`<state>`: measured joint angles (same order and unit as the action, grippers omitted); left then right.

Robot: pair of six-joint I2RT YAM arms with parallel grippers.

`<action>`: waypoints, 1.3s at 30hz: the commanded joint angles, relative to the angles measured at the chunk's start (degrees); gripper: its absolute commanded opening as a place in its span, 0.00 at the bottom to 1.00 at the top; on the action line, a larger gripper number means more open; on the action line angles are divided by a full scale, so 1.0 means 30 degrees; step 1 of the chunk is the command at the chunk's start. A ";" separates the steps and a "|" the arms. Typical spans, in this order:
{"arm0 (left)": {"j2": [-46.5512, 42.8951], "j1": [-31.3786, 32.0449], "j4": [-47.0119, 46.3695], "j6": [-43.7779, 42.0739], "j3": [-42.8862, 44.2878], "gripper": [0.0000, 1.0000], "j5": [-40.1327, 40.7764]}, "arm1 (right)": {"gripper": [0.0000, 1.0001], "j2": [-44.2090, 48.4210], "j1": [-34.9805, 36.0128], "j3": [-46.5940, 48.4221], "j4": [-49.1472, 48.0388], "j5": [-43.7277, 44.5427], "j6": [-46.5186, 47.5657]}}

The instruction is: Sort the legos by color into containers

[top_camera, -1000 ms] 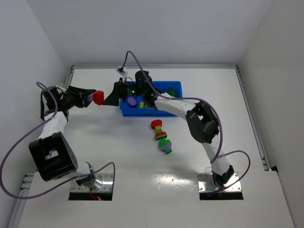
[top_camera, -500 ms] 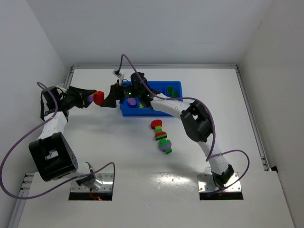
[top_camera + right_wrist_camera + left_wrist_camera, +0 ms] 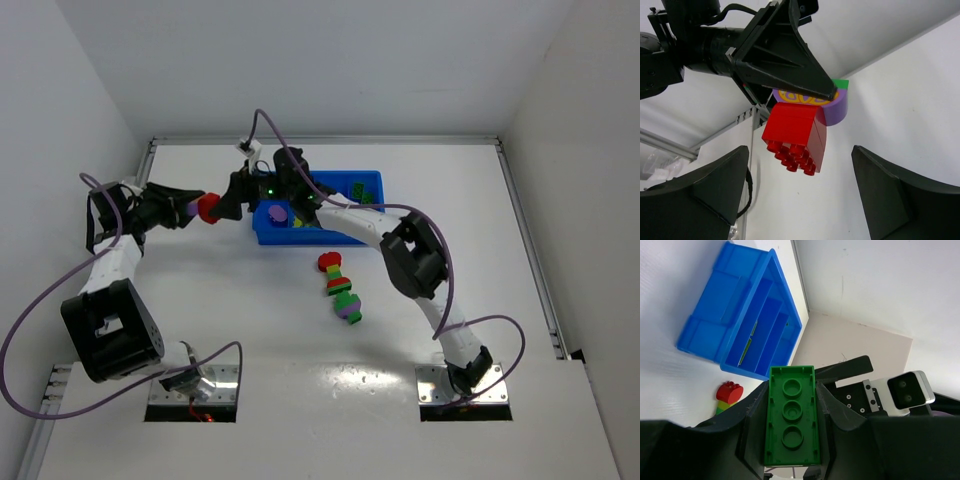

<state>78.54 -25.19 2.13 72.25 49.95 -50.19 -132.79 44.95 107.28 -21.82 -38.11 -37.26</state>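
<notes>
My left gripper [image 3: 190, 209] is shut on a stack of legos held above the table's left side. In the left wrist view the jaws [image 3: 792, 395] clamp the stack's green brick [image 3: 792, 415]. The right wrist view shows that stack from the front: a red brick [image 3: 796, 134] outermost, a purple piece [image 3: 838, 108] behind it, and a green corner [image 3: 841, 83]. My right gripper [image 3: 223, 204] is open, its fingers [image 3: 705, 195] on either side of the red brick [image 3: 207, 207] with gaps on both sides. The blue tray of containers [image 3: 374, 183] lies behind.
A second mixed stack of red, yellow-green, green and purple legos [image 3: 340, 288] lies on the white table in front of the tray. Purple [image 3: 278, 213] and green [image 3: 357, 190] pieces sit in tray compartments. The left wall is close to my left arm.
My right gripper has moved slightly left, up to the red brick, and its jaws have narrowed a little. The left gripper kept still with its stack.
</notes>
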 commanded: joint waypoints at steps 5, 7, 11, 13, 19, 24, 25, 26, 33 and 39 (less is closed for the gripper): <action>-0.0810 0.0399 -0.0124 -0.0001 0.0077 0.00 -0.0144 | 0.76 -0.0443 0.0193 0.1445 -0.0315 0.0250 0.0582; -0.0810 0.0574 -0.0124 -0.0001 0.0077 0.00 -0.0144 | 0.72 -0.0443 0.0193 0.1621 -0.0313 0.0454 0.0756; -0.0810 0.0574 -0.0124 -0.0176 0.0251 0.00 -0.0144 | 0.55 -0.0648 0.0193 0.1973 -0.0108 0.0456 0.0934; -0.0810 0.0574 -0.0124 -0.0176 0.0253 0.00 0.0032 | 0.39 -0.0648 0.0193 0.1973 0.0097 0.0456 0.1110; -0.0634 0.0223 -0.1790 -0.0002 0.0253 0.00 0.0909 | 0.07 0.1048 0.0017 -0.0452 0.0097 -0.0362 0.2161; -0.0373 0.0223 -0.2468 0.0002 0.0604 0.00 0.1146 | 0.04 0.3069 -0.0364 -0.2653 0.0536 -0.1152 0.3246; -0.0080 0.0223 -0.2468 -0.0349 0.0837 0.00 0.1146 | 0.04 0.3450 -0.0567 -0.3352 0.0826 -0.1155 0.3422; 0.0097 0.0223 -0.1250 -0.2034 0.1332 0.00 0.1146 | 0.04 0.4149 -0.0569 -0.3678 0.1032 -0.1358 0.3627; 0.2029 0.0981 1.0613 -1.8174 0.5404 0.00 0.3623 | 0.04 0.8511 -0.2090 -0.7424 0.4047 -0.1946 0.6494; 0.2416 0.4489 1.6245 -2.9394 0.5236 0.00 0.3784 | 0.04 1.1506 -0.4345 -0.9302 0.7534 -0.1567 0.8048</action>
<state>86.41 -17.12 36.34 9.58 66.13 -39.16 -102.98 34.54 81.49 -3.84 -42.63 -18.33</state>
